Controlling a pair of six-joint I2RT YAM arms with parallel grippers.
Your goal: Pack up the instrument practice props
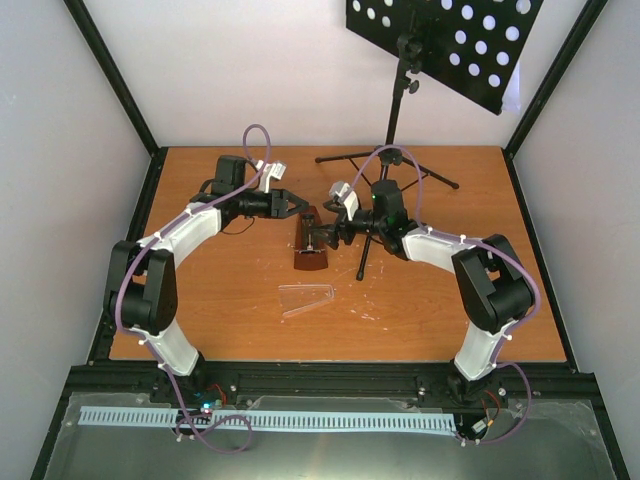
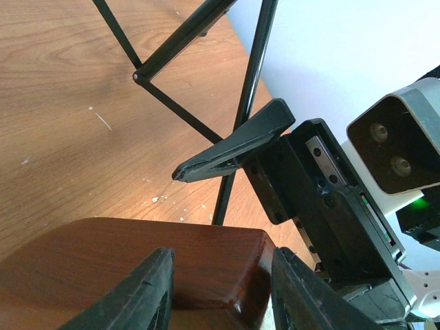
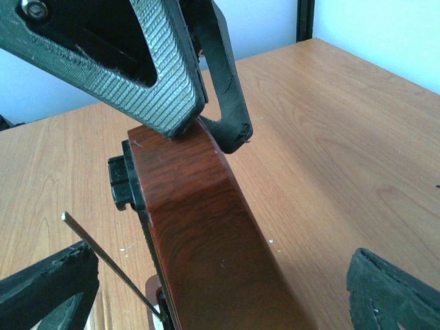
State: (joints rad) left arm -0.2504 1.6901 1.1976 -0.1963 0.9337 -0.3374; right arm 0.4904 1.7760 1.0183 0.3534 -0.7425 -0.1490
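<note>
The red-brown wooden metronome point(image 1: 312, 245) stands mid-table without its cover. The clear plastic cover point(image 1: 306, 298) lies flat in front of it. My left gripper point(image 1: 299, 208) comes in from the left and is closing around the metronome's narrow top point(image 2: 206, 268), one finger on each side. My right gripper point(image 1: 332, 234) is open wide, its fingertips point(image 3: 48, 289) straddling the metronome body point(image 3: 206, 234) without touching it. The thin pendulum rod point(image 3: 110, 265) sticks out on the metronome's face side. The black music stand point(image 1: 400, 90) rises at the back, its perforated desk point(image 1: 450, 40) high up.
The stand's tripod legs point(image 1: 385, 160) spread over the back of the table, one leg point(image 1: 365, 255) reaching forward just right of the metronome, beside my right arm. Walls and black frame posts point(image 1: 120, 80) close in the sides.
</note>
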